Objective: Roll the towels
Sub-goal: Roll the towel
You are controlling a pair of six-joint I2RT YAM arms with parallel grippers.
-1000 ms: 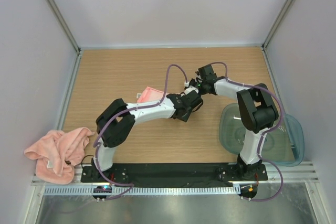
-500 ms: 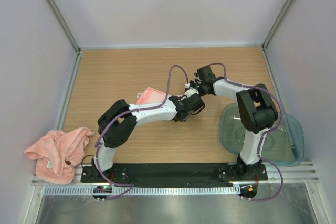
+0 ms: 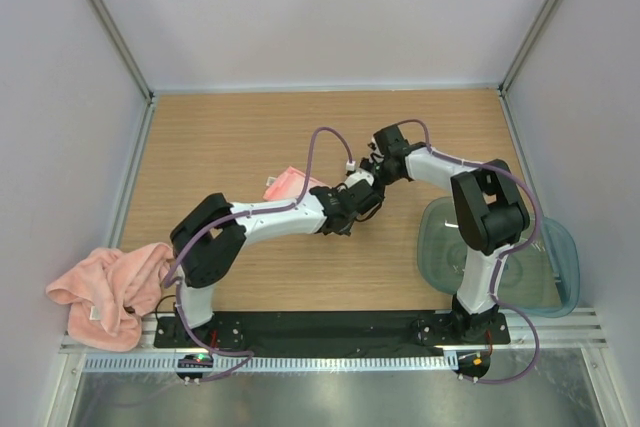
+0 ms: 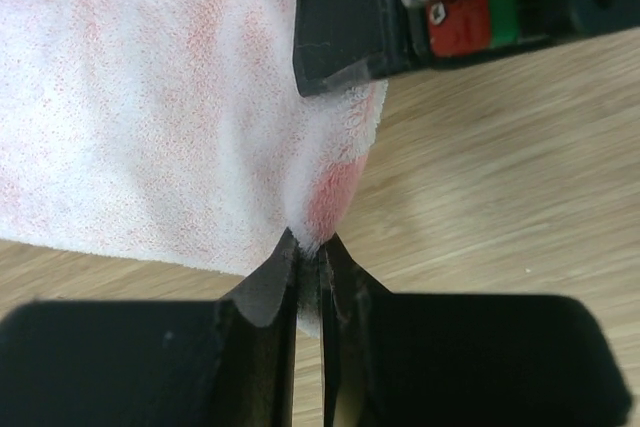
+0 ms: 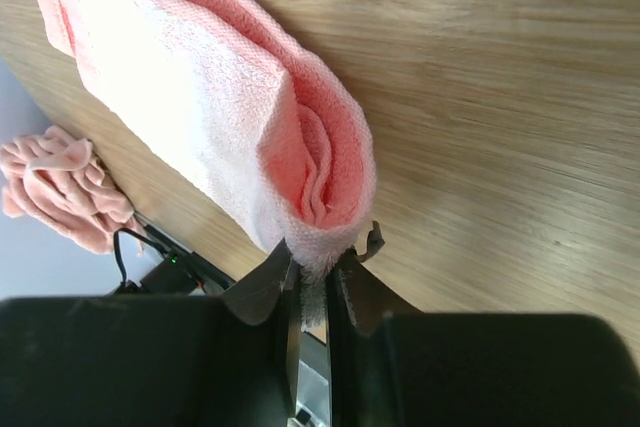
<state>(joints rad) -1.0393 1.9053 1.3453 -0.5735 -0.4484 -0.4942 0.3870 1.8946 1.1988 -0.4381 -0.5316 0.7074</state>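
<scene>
Both arms reach to the middle of the worktop (image 3: 200, 137), the left tool (image 3: 358, 202) and right tool (image 3: 378, 162) close together. A folded pink towel (image 3: 285, 183) peeks from under the left arm. A crumpled towel (image 3: 100, 287) lies near left, and a translucent tub (image 3: 555, 277) near right.

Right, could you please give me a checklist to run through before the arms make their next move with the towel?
1. Left pincer shut on the folded towel's edge: ok.
2. Right pincer shut on that towel's end: ok.
3. Room between the two pincers: cannot tell; they look very close from above.
4. Folded towel rolled: not ok; it is folded in layers, not a roll.
5. Second towel laid out ready: not ok; it is crumpled at the table's near left corner.
6. Tub out of the way: ok; it sits by the right arm's base, apart from the folded towel.
</scene>
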